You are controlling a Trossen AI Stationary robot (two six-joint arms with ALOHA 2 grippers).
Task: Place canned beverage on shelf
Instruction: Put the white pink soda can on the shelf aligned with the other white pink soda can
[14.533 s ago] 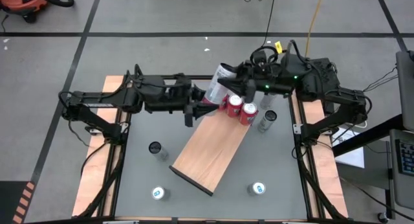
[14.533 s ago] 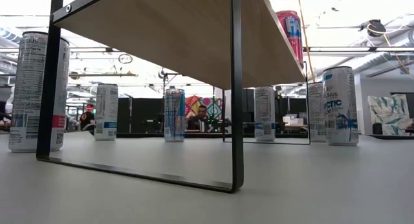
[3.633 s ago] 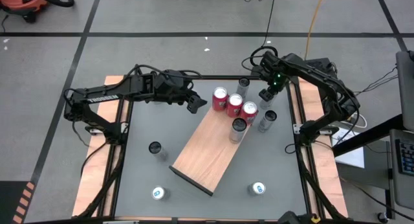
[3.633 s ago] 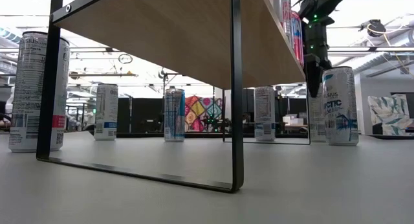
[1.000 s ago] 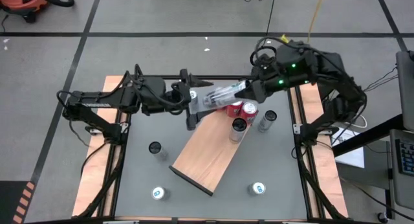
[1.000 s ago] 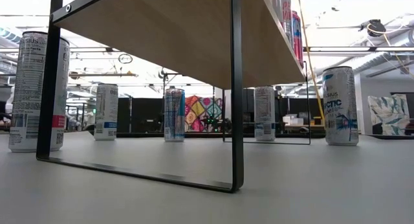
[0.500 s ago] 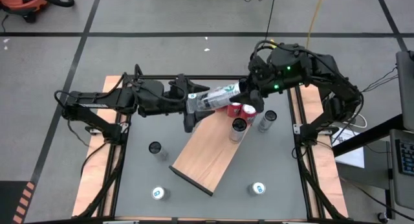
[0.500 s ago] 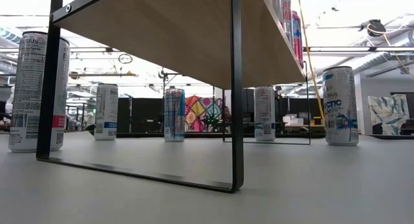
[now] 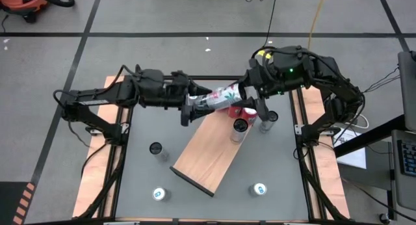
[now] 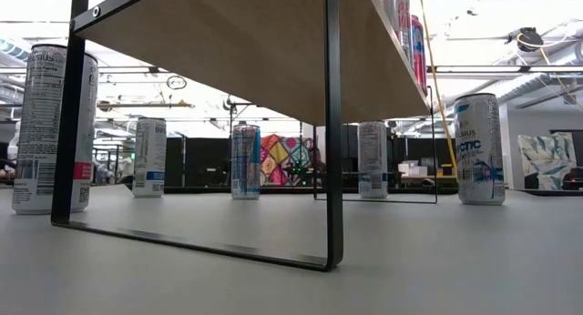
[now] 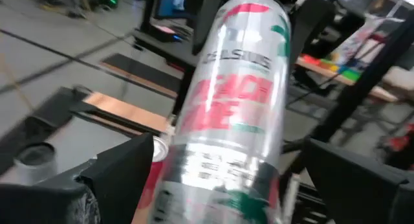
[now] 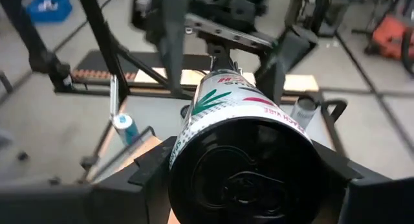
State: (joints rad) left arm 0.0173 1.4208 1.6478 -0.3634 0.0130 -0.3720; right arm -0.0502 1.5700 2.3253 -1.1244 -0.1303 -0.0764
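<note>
You see a tall silver can (image 9: 218, 97) lying sideways in the air, above the far end of the shelf (image 9: 211, 150). The right gripper (image 9: 242, 93) has its fingers clenched on one end of the can. In the right wrist view the can's dark end fills the gap between its fingers (image 12: 149, 169).

The left gripper (image 9: 192, 103) is at the other end of the can. Its fingers (image 11: 123, 169) stand wide apart, one on each side of the can. From here you cannot quite tell if they touch it, but they look loose.

The shelf sits slanted on the grey table (image 9: 146, 176). On its far end stand red cans (image 9: 247, 112) and one silver can (image 9: 240, 129), close together. Another can (image 9: 268, 120) stands on the table just beside the shelf, near the right arm. Three more cans stand on the table: one (image 9: 155, 150) to the shelf's left, and two (image 9: 159, 194) near the front edge, well apart.

In the low view you look under the shelf board (image 10: 264, 42) and see cans (image 10: 478, 147) standing on the table.
</note>
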